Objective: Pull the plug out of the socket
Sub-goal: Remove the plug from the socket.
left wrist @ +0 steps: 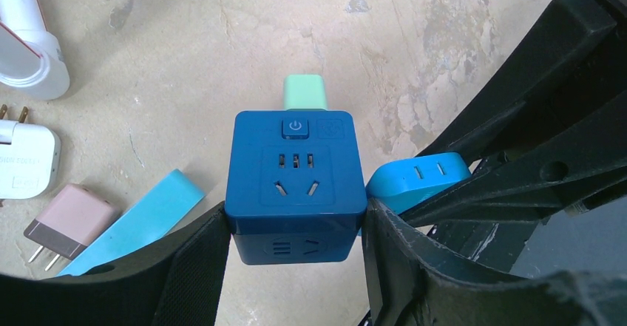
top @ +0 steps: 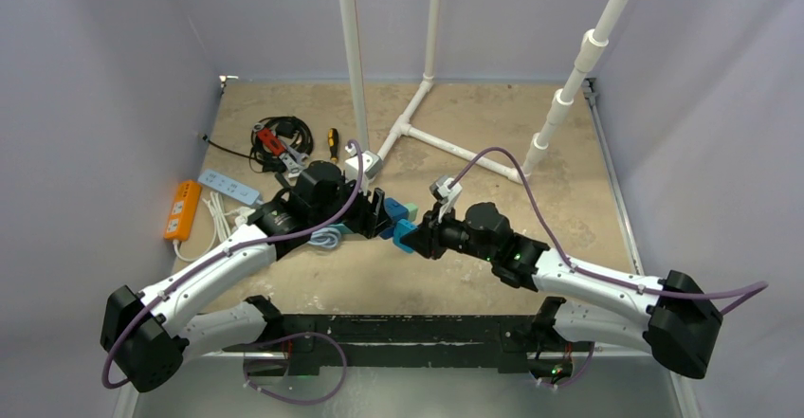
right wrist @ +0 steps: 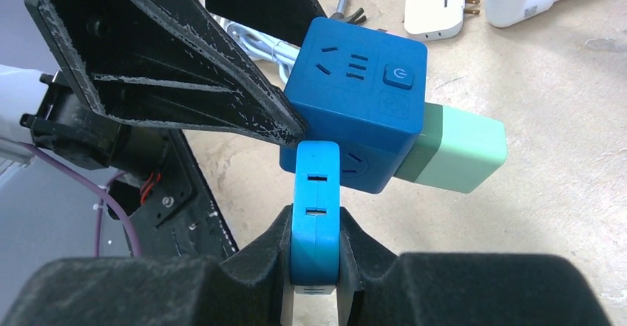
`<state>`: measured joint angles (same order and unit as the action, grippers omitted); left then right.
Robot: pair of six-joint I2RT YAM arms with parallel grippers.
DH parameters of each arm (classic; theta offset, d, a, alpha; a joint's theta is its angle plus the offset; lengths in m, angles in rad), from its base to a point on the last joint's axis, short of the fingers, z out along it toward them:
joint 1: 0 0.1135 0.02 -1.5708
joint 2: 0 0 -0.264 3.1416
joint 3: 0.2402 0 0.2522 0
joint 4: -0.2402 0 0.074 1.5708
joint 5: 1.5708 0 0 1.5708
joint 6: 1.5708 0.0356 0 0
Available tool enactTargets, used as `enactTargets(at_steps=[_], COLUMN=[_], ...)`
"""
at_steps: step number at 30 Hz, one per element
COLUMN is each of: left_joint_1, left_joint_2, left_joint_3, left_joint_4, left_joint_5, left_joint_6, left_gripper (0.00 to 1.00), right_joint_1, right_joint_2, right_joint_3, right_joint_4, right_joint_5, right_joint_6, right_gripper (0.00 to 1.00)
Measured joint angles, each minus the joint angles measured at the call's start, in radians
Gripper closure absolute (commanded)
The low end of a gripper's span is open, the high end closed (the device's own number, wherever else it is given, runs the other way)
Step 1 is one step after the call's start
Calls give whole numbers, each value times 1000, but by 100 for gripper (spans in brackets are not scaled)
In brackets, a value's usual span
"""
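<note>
A dark blue cube socket (left wrist: 296,171) is held above the table, and my left gripper (left wrist: 296,237) is shut on its two sides. A light blue plug (right wrist: 316,208) sits flush against one face of the cube (right wrist: 355,111), with no prongs showing. My right gripper (right wrist: 316,259) is shut on this plug. A mint green plug (right wrist: 462,152) sticks out of another face. In the top view, the two grippers meet at mid-table, the left (top: 379,214) on the cube (top: 392,211) and the right (top: 417,236) on the light blue plug (top: 405,236).
A white adapter (left wrist: 26,165), a pink adapter (left wrist: 70,222) and a light blue flat piece (left wrist: 140,219) lie under the left gripper. White PVC pipes (top: 417,105) stand behind. An orange power strip (top: 182,209), a white power strip (top: 230,187) and tangled cables (top: 280,143) lie at the left.
</note>
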<state>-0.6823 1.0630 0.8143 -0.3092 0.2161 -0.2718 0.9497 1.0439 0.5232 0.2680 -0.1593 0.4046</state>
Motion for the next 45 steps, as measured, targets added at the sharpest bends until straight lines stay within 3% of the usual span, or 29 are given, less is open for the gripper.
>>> enactTargets(at_steps=[23, 31, 39, 45], left_joint_1=[21, 18, 60, 60], left_joint_2=[27, 28, 59, 59], left_joint_3=[-1, 0, 0, 0], left_joint_4=[-14, 14, -40, -47], left_joint_5=[-161, -145, -284, -295], left_joint_6=[6, 3, 28, 29], left_gripper=[100, 100, 100, 100], right_joint_1=[12, -3, 0, -1], right_joint_2=[226, 146, 6, 2], right_joint_3=[116, 76, 43, 43], right_joint_4=[6, 15, 55, 42], right_joint_5=[202, 119, -108, -116], right_joint_6=[231, 106, 14, 5], right_gripper=[100, 100, 100, 100])
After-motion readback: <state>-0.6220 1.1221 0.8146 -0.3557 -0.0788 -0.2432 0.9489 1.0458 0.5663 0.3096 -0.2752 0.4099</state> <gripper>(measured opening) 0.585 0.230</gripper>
